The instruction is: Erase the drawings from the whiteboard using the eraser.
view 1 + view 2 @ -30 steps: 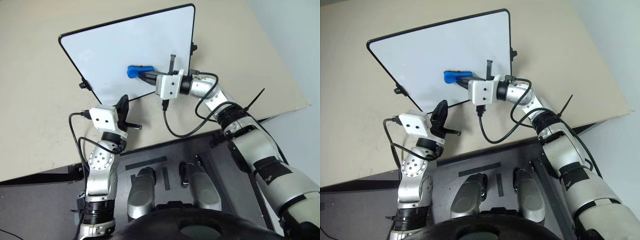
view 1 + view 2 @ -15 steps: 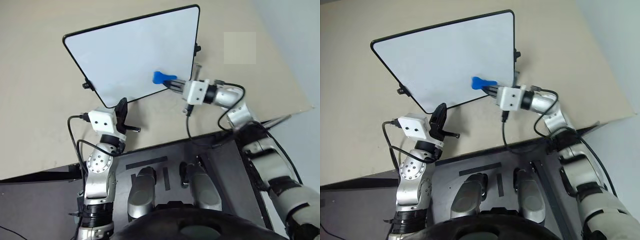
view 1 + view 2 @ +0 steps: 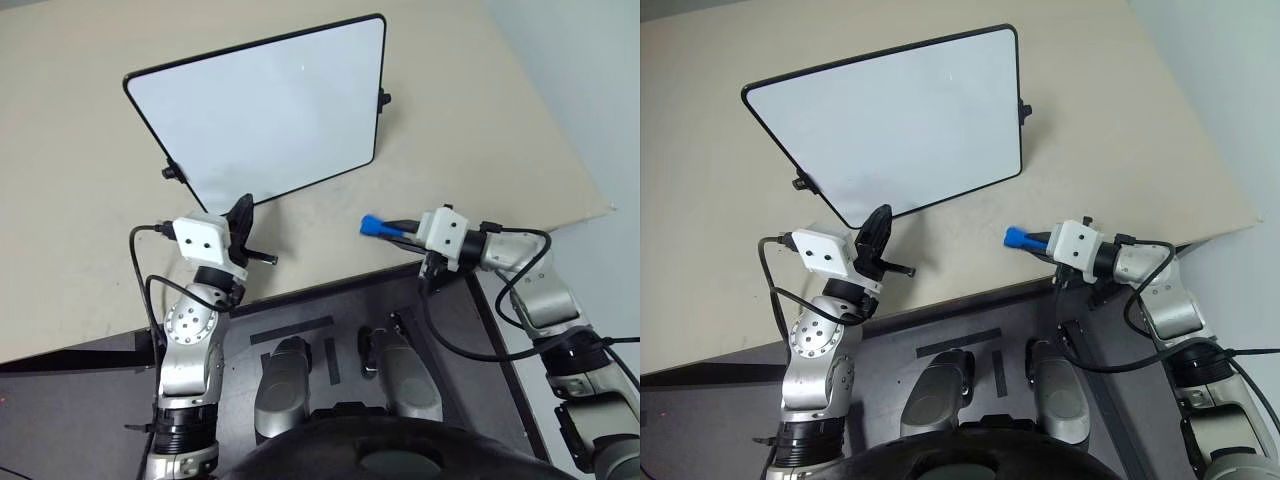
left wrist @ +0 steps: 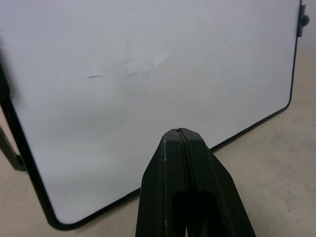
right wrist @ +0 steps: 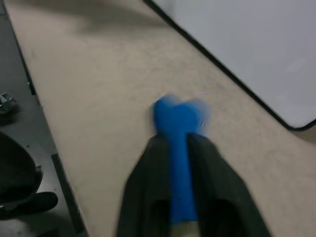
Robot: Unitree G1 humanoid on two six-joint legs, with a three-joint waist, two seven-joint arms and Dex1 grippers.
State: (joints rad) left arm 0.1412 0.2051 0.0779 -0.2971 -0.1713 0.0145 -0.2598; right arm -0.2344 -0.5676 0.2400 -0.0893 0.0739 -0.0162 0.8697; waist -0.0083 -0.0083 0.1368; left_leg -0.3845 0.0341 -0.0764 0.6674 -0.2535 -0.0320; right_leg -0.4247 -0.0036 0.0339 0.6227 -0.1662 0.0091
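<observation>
Beige tabletop spreads under everything, its near edge meeting a dark grey floor. On it lies the large white rectangular whiteboard with rounded corners, a thin black frame and small black side knobs; its surface looks clean, with only a faint grey smear visible in the left wrist view, and no red drawings can be made out. The left arm rises from below with its elbow bent, the forearm reaching forward so that the left gripper sits just beside the board's near corner, its two black fingers pressed together with nothing between them. The right arm is folded back at the table's near edge, well apart from the board, its forearm pointing across toward the left. The right gripper is clamped on the small bright blue eraser, which sticks out past the fingertips over bare tabletop.
</observation>
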